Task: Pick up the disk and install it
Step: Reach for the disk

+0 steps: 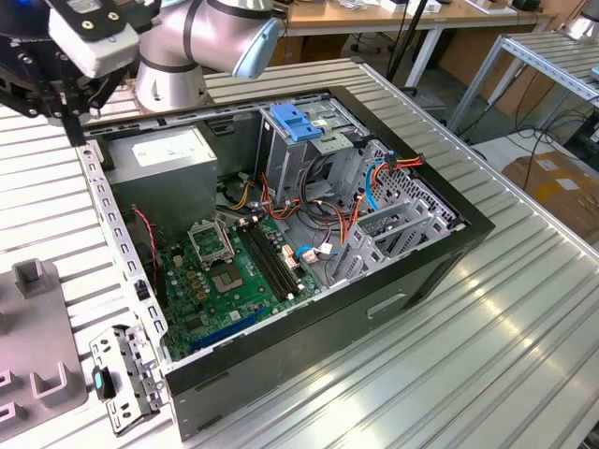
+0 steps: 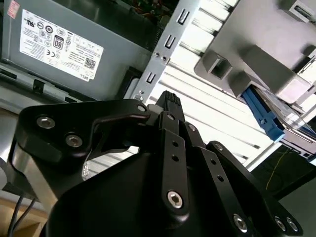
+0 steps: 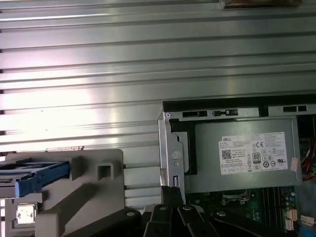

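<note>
Hovering near the grey holder point(image 2: 256, 54); my gripper point(image 2: 168, 98) is pinching narrow on nothing. The disk point(image 2: 263, 117) is sitting slotted in that holder. Risk: descending unopened, I am likely knocking it askew, or clipping the case rail point(image 2: 168, 39) beside the holder.

Pretty bright overhead light here. Big glare streaks on the ribbed table point(image 1: 487, 327) around 4 o'clock from the open case point(image 1: 374, 309), whose inside is shadowy.
</note>
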You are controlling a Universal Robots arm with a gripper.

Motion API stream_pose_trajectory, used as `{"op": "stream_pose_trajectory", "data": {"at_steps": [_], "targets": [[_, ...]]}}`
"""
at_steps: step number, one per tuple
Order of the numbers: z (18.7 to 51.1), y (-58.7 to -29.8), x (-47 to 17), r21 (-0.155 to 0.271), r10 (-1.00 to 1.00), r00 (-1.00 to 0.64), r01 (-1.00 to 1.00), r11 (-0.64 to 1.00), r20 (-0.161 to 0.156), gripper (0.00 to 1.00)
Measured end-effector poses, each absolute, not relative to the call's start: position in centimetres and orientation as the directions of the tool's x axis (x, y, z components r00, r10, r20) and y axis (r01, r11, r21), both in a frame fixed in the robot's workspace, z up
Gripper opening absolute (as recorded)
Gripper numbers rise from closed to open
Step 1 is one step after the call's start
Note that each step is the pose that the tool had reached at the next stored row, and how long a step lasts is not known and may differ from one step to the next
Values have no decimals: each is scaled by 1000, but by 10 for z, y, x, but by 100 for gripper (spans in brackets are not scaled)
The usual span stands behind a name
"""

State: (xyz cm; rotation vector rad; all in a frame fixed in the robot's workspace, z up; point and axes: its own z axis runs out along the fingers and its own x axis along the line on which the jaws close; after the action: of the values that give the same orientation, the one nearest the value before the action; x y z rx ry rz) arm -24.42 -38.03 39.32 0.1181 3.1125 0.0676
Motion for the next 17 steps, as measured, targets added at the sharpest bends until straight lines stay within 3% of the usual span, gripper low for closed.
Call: {"op": "stream_pose_trajectory", "data": {"at_steps": [17], "targets": [[393, -378, -335, 44, 76, -997, 75, 996, -24, 11]]}}
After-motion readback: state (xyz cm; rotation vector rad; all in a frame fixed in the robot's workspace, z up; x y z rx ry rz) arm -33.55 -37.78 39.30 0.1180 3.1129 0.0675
